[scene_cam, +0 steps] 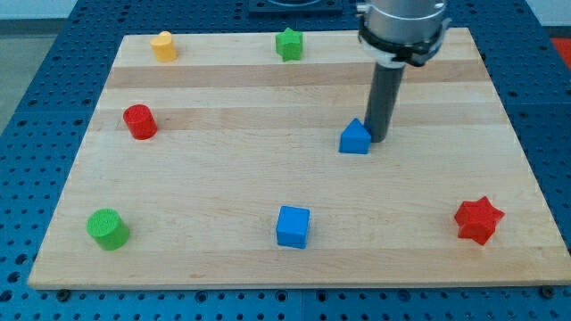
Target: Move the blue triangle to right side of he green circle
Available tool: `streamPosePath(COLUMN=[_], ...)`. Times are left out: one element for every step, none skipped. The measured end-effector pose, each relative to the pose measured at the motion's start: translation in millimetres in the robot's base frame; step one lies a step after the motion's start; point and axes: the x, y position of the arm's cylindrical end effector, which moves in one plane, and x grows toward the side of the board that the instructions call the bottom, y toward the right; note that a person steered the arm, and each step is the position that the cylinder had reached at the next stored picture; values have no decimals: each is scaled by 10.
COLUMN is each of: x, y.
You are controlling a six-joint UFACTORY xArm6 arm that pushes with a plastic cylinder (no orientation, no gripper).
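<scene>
Blue perforated workbench surrounds the pale wooden table [268, 89], on which the coloured blocks lie well apart. As for a hand, the arm carries none, neither released nor clenched: it ends in a dark rod, and the tip [378, 140] stands touching or just beside the blue triangle [354, 138], at about two o'clock from it. The green circle [108, 228] sits far off, near the table's corner at the view's bottom left, at roughly eight o'clock from the triangle. The task therefore looks barely begun: contact is made at most, but the triangle remains well apart from its goal, the bare spot at three o'clock of the circle. Nearly the whole journey is left, a long push toward eight o'clock, passing clear of the blue cube [293, 226]. The red cylinder [139, 121], yellow block [162, 45], green star [288, 43] and red star [478, 219] lie away from that line.
</scene>
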Motion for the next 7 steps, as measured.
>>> streamPosePath(x=[100, 140, 140, 140, 198, 315, 405], y=[-269, -556, -843, -982, -1073, -1229, -1443])
